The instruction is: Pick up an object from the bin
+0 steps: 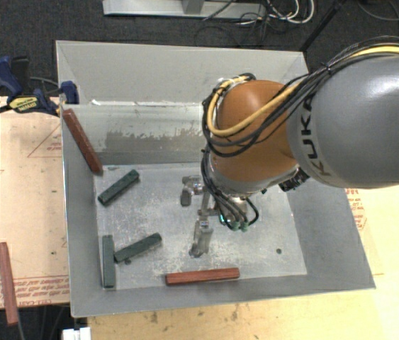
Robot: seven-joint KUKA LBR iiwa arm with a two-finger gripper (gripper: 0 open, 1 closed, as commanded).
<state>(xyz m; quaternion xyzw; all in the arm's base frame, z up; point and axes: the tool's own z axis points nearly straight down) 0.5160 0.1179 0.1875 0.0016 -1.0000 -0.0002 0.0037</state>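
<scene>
My gripper [195, 217] hangs over the middle of the bin floor, below the orange wrist cover. Its two metal fingers [200, 241] stand apart, open, with only bare floor between them. A reddish-brown flat bar [203, 276] lies just in front of the lower finger, along the bin's near edge. A dark grey bar [137, 248] lies tilted to the gripper's left, apart from it. Touching that bar's left end is a second dark grey bar [107, 261], lying lengthwise along the left wall.
Another dark grey bar [118, 187] lies tilted at the back left of the floor. A long reddish-brown bar [81, 142] leans against the left wall near the back corner. The arm and its cables cover the back part of the bin's right half.
</scene>
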